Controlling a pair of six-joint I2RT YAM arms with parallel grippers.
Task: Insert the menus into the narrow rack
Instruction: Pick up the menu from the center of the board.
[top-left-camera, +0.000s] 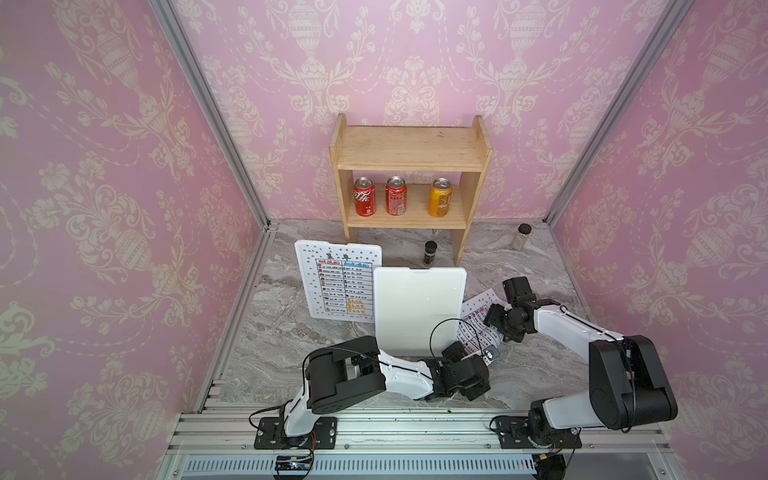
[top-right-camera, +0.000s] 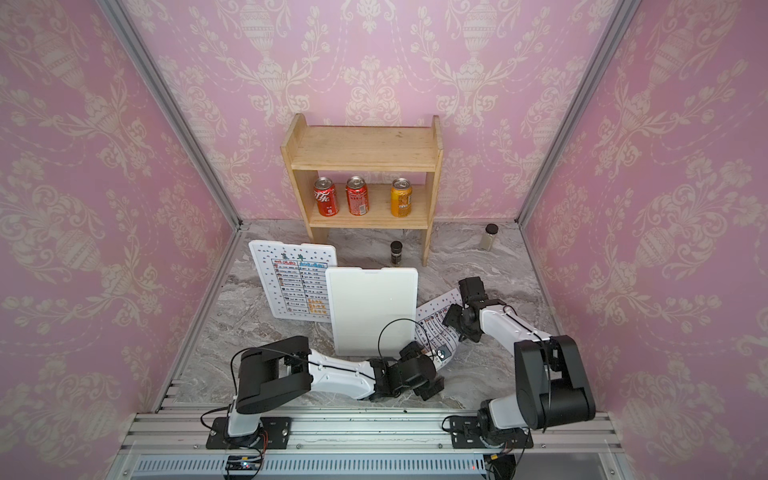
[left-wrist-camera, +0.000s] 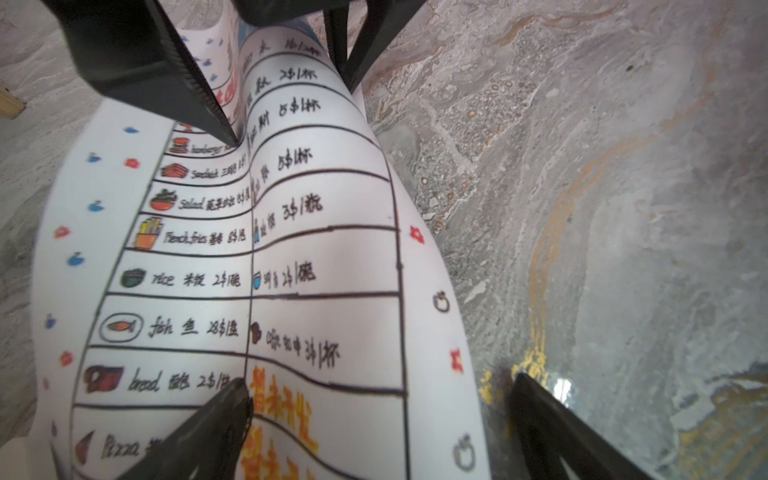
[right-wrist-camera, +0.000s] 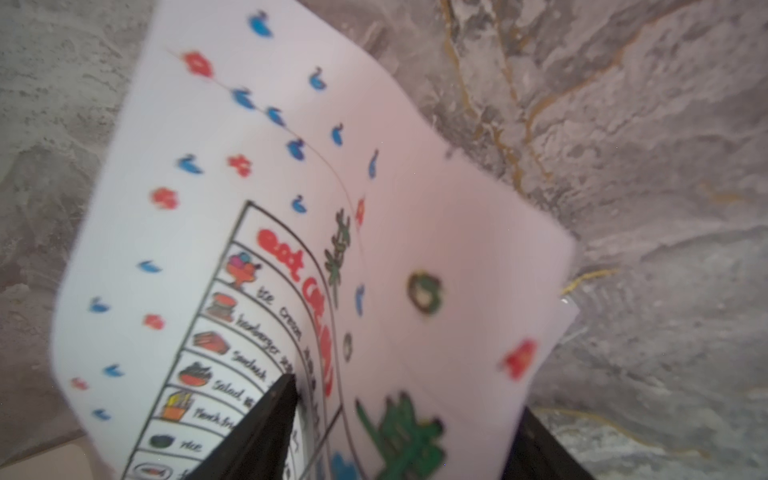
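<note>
The left gripper (left-wrist-camera: 380, 382) is spread wide. One finger (left-wrist-camera: 216, 419) sits over the loose menu (top-left-camera: 478, 312) near the table's centre rule and the other over bare marble past the sheet's long edge. Whether either finger touches the paper cannot be told. The right gripper (right-wrist-camera: 409, 399) has its jaws partway apart, astride the far end of the same sheet. One fingertip (left-wrist-camera: 224, 124) presses into a crease by the centre rule and the paper humps up between the two fingers, so the sheet is bowed but not pinched flat.

The loose menu lies face up on the marble tabletop (top-left-camera: 540, 374), curling and lifted along its length. Its left edge is just beside a blank white board (top-left-camera: 419, 311) that stands upright. The second menu (top-left-camera: 343, 286) stands upright farther left, partly behind that board. Open marble lies to the right of the sheet, running back to a pale jar (top-left-camera: 521, 237).

A dark jar (top-left-camera: 430, 252) stands at the foot of a wooden shelf (top-left-camera: 409, 145) against the back wall. The shelf's lower level holds two red cans (top-left-camera: 364, 197) and an orange can (top-left-camera: 440, 198). Pink patterned wallpaper (top-left-camera: 124, 166) covers all three walls.
</note>
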